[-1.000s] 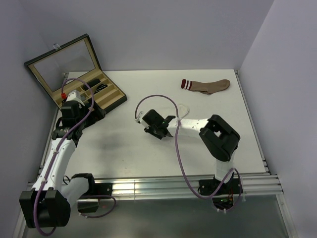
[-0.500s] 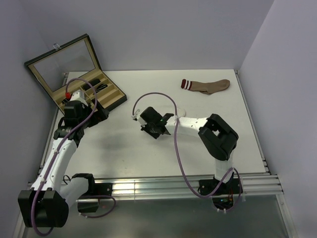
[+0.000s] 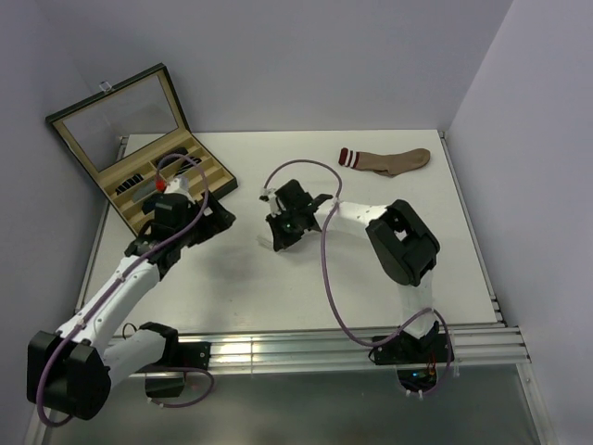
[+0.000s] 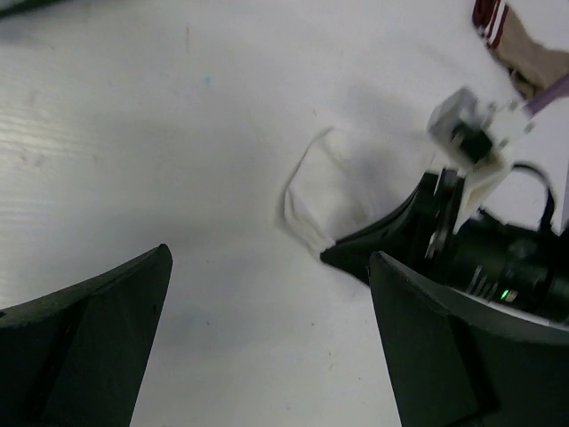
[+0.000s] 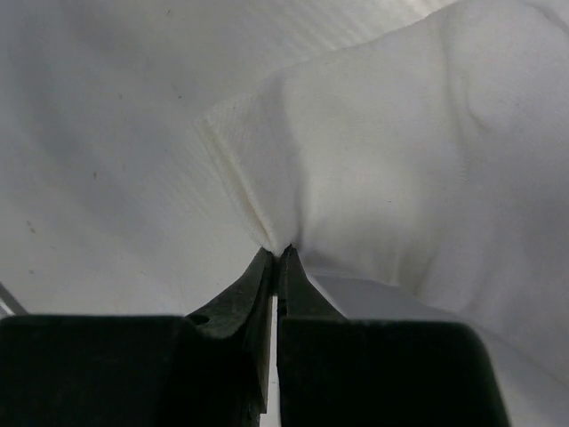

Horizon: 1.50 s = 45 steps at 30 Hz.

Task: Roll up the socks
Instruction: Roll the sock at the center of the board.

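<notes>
Right end effector (image 5: 277,258), white table (image 3: 278,292), lilac walls (image 3: 324,65)

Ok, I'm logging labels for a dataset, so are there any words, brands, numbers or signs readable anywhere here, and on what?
No text can be read in any view.
The white fabric sock is plain, with no print.
The brown sock with red and white cuff stripes has stripes only, no lettering.
In the black glass-lidded case, the contents are too small to show any marking.

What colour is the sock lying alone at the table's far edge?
The sock is tan, with a maroon-and-white striped cuff; the top view shows it best.
</notes>
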{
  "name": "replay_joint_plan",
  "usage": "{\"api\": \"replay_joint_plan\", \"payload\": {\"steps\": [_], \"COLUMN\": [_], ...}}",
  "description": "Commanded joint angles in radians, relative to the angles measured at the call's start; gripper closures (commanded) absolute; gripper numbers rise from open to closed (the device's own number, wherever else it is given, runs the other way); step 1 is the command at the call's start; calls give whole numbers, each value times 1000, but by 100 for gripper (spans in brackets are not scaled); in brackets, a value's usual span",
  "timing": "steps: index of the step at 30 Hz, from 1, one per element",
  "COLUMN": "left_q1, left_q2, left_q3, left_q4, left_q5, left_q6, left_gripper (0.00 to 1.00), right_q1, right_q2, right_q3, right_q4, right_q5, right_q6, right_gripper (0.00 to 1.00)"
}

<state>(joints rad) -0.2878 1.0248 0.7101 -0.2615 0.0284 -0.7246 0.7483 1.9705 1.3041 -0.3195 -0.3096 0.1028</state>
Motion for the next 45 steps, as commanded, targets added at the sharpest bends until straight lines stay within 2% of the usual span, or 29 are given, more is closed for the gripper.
{"api": "replay_joint_plan", "payload": {"steps": [1, 8, 11, 17, 18, 24, 34, 45], "left_q1": [-63, -174, -214, -246, -251, -266, -267, -264], "left_q2": [52, 155, 204, 336, 353, 454, 596, 643], "left_q3": [-38, -74, -66, -29, -21, 18, 69, 48], "left_q4": [108, 292, 321, 357, 355, 337, 330, 439], "left_q5": [-24, -65, -96, -93, -93, -111, -122, -81], "left_q6": [-123, -229, -249, -279, -279, -285, -279, -280], "left_gripper": [2, 7, 12, 26, 33, 51, 72, 70], "right_q1": [-73, -188, -220, -259, -260, -270, -270, -270], "right_q2": [22, 103, 131, 175, 182, 197, 209, 218], "right_q3": [21, -12, -25, -16, -16, -8, -2, -3], "right_q4": [54, 157, 204, 223, 226, 218, 215, 221], "right_q5": [-204, -495, -566, -612, -615, -617, -618, -625], "right_q6": [124, 268, 327, 373, 374, 376, 383, 387], "right_gripper": [100, 100, 100, 100, 100, 100, 100, 100]}}
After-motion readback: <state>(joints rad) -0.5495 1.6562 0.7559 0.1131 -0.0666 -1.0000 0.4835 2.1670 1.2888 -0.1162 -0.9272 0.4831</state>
